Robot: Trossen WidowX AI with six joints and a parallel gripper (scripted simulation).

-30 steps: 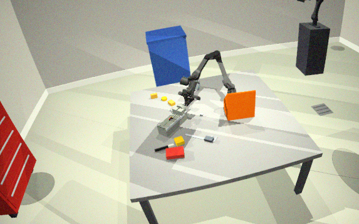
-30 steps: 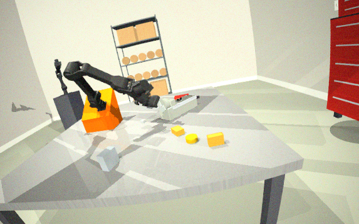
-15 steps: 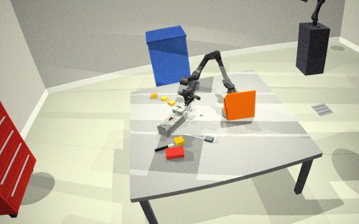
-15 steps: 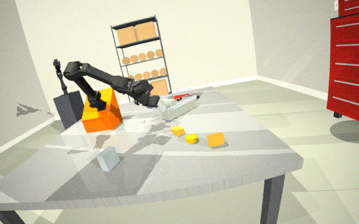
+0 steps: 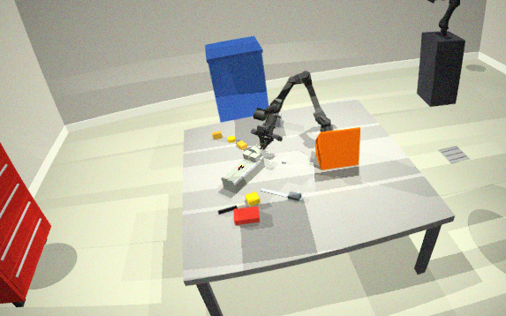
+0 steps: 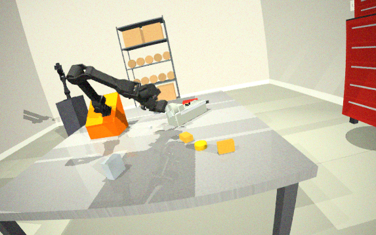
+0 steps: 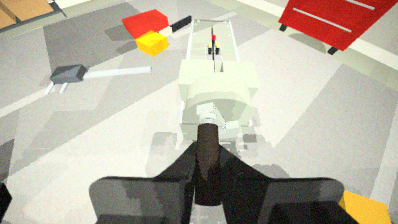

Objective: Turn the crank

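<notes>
Wrist view: the dark parallel-jaw gripper [image 7: 207, 172] is clamped on the crank's dark cylindrical handle [image 7: 208, 150]; the small red pointer [image 7: 213, 37] sits just beyond the brass marks [image 7: 214, 48], so cranking and release seemingly remain.

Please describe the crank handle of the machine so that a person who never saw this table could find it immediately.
Start at the tall orange box on the grey table, then look to the pale grey-green slide machine beside it. At the machine's end nearest the black robot arm, a short dark cylindrical crank handle sticks out, clamped in the black gripper. It is the machine's largest dark part.
</notes>
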